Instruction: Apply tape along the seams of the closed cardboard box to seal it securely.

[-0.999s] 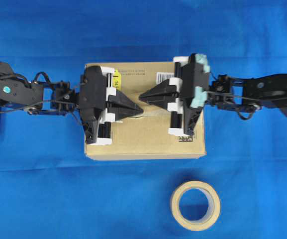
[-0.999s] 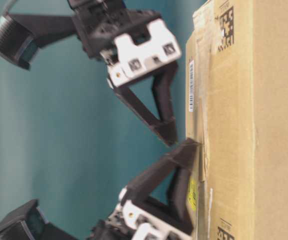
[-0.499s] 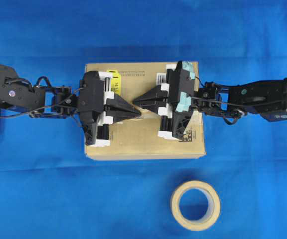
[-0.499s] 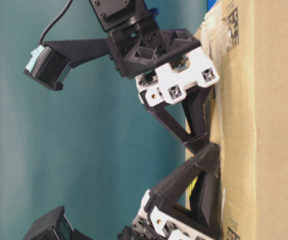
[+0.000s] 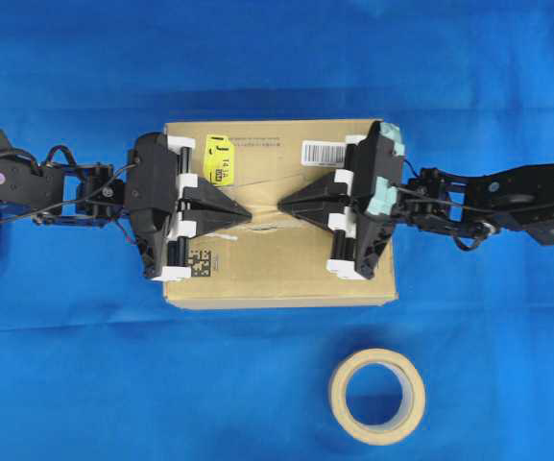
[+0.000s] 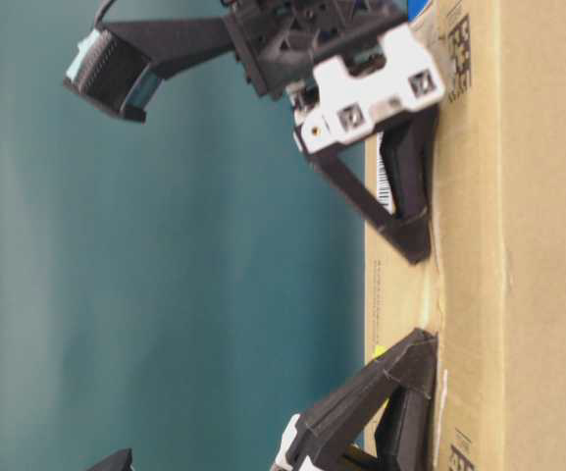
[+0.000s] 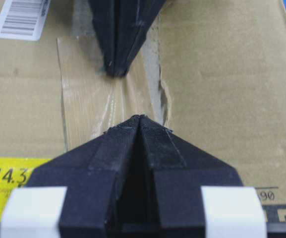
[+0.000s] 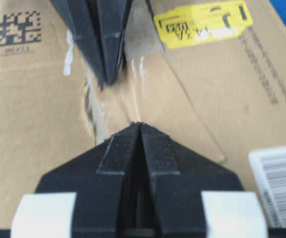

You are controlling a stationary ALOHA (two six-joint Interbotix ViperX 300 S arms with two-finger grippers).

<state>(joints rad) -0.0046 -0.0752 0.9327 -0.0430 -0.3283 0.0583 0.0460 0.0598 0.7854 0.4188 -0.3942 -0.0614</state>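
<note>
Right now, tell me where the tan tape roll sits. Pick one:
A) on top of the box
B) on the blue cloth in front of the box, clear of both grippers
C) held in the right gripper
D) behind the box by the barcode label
B: in the overhead view the tape roll lies flat on the blue cloth, apart from the cardboard box, while the left gripper and right gripper point at each other, shut, over the box top.
</note>
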